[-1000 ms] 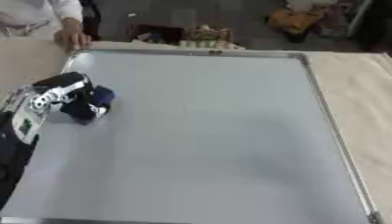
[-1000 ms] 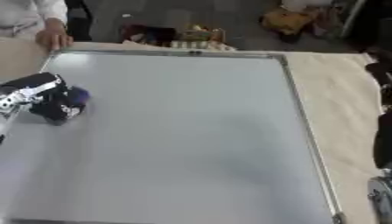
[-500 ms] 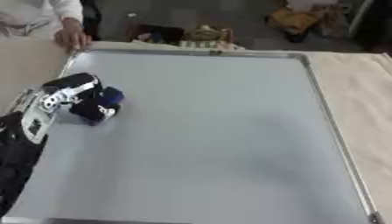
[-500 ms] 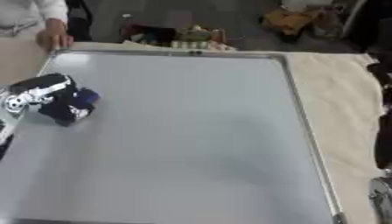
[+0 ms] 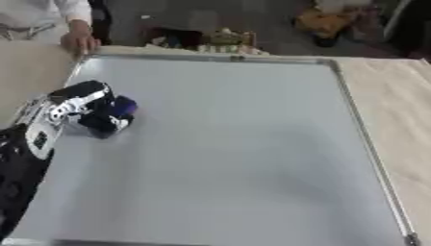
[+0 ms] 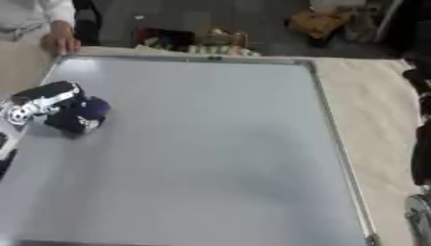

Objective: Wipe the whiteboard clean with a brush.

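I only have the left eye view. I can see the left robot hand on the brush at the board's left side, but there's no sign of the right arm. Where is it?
Observer: The right eye view shows it. The right arm appears as dark parts along that picture's right edge.
Operator: Is it over the whiteboard?
Observer: No. It is over the beige cloth to the right of the whiteboard, outside the frame and apart from the board.
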